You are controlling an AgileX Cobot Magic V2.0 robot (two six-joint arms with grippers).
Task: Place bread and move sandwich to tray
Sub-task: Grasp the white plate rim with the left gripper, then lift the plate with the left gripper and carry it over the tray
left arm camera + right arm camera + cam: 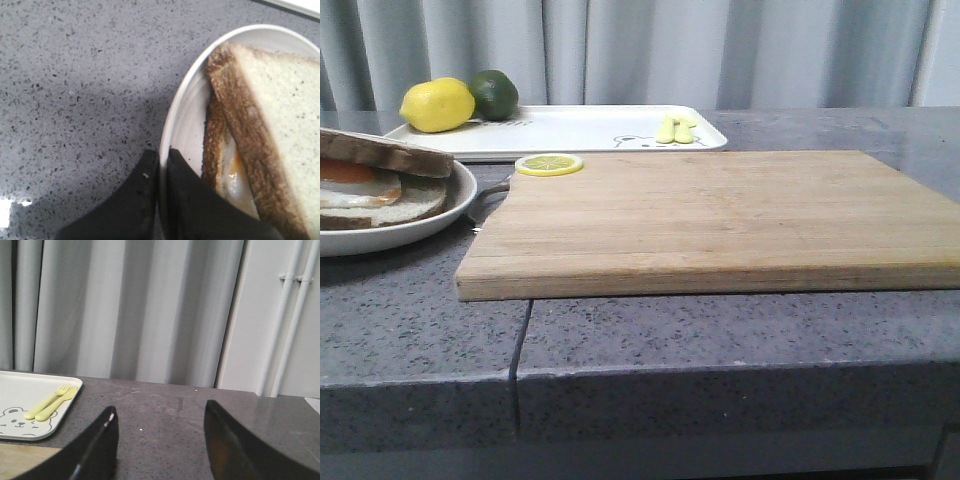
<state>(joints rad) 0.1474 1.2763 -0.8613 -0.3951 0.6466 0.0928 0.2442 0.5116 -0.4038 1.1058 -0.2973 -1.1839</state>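
Speckled stone counter [620,340], left pincer [161,162] pinching round plate rim [175,120]

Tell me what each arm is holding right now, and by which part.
The left gripper is shut on the rim of the sandwich's plate. The right gripper is open and holds nothing.

Both the left gripper [162,156] and the right gripper [160,412] have smooth, matte black fingers that taper toward rounded tips.

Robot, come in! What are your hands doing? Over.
Left hand shut on plate rim, bread atop the egg. Right hand open, empty. Lemon, lime, cutlery on tray.
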